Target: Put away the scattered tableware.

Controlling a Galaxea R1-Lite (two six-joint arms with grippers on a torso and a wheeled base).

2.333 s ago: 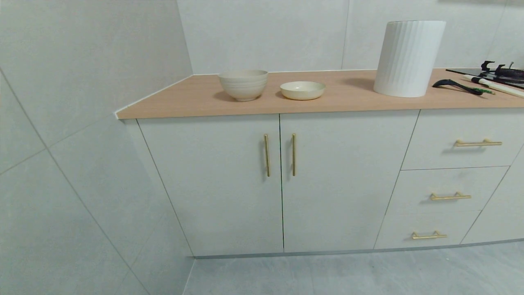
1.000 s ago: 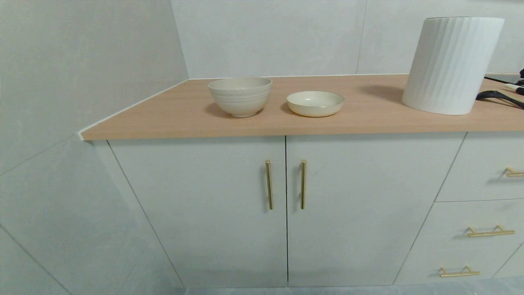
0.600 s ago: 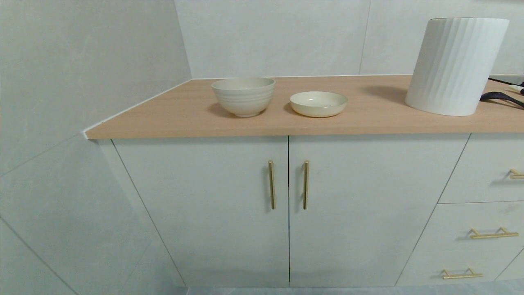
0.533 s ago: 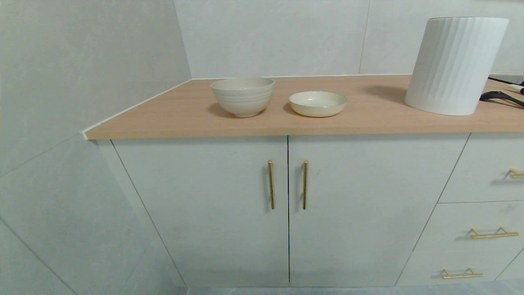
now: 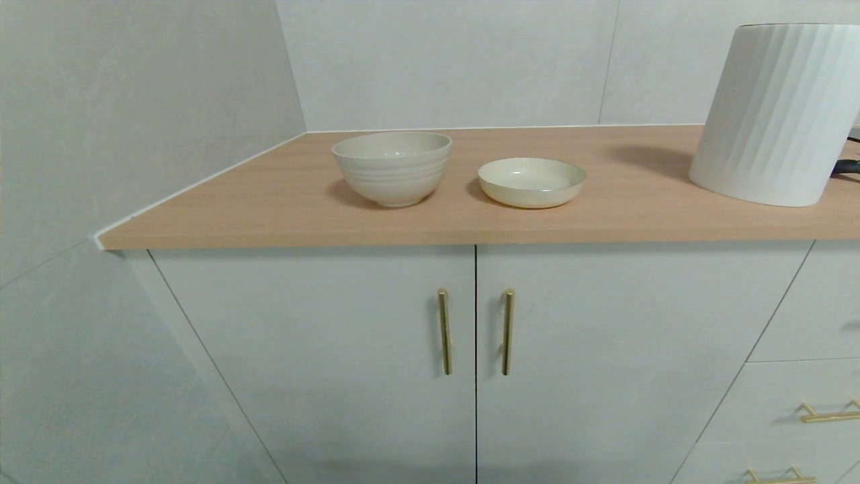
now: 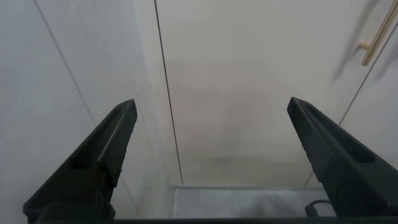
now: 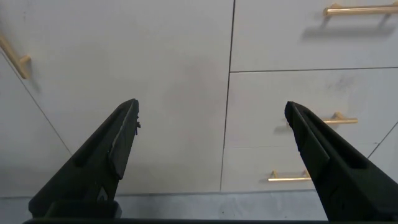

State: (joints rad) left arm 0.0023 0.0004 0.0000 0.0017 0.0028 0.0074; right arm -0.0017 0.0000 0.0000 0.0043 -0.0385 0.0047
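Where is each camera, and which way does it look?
Head view: on the robot's head, looking down at the ribbed beige bowl and shallow cream dish on wooden countertop.
Left wrist view: on left arm, facing white cabinet door, open left claw in front.
Right wrist view: on right arm, facing white drawers, open right claw in front.
Shared: head and right wrist see the drawers.

L hand [image 6: 210, 102], R hand [image 7: 210, 104], dark tapered fingers [image 6: 99, 162] (matte blk)

A ribbed beige bowl [image 5: 392, 167] and cream dish [image 5: 531, 181] sit on a tan wood-grain countertop [image 5: 269, 202].
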